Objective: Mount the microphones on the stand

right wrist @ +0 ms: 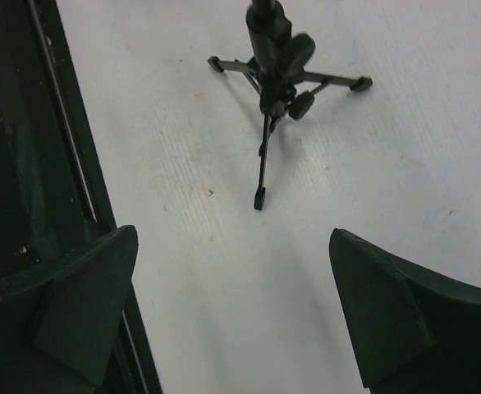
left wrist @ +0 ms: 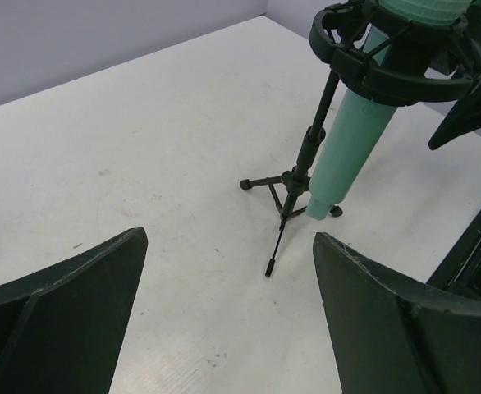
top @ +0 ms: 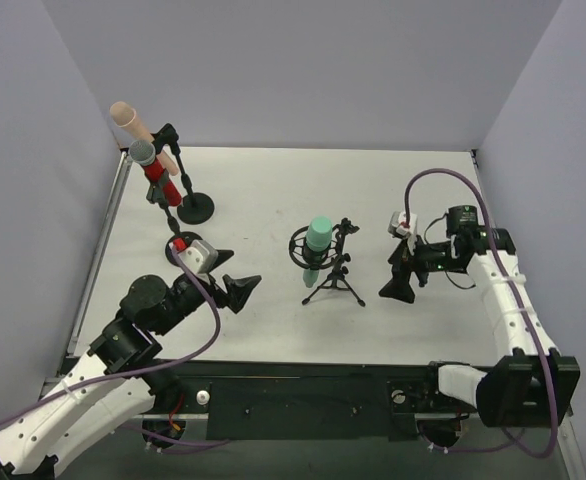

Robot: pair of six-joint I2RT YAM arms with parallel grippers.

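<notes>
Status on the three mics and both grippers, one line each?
teal microphone: seated in tripod stand shock mount, tilted
pink microphone: clipped in far round-base stand, tilted
red microphone: clipped in near round-base stand, tilted
left gripper: open, empty
right gripper: open, empty

high overhead, two low wrist views, common tripod stand (right wrist: 277, 59)

Bright even light, soft faint shadows, wrist views slightly soft
</notes>
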